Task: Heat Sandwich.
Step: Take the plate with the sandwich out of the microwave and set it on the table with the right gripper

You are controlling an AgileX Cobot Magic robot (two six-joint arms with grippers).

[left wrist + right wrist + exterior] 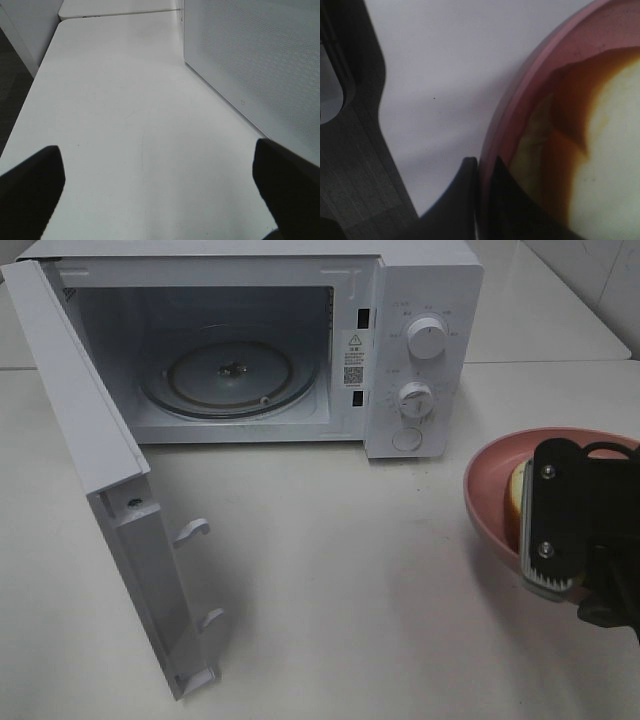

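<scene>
The sandwich (516, 496), white bread with an orange-brown crust, lies on a round pink plate (487, 483) at the right of the table. My right gripper (538, 545) is shut on the plate's near rim. In the right wrist view its black fingers (465, 192) pinch the pink rim (535, 75), with the sandwich (605, 165) just beyond them. The white microwave (420, 350) stands at the back with its door (95, 440) swung wide open and its glass turntable (230, 375) bare. My left gripper (160, 195) is open over bare table, outside the high view.
The open door juts toward the front left of the table. In the left wrist view the microwave's open door stands close by on one side. White table (340, 580) lies between the door and the plate.
</scene>
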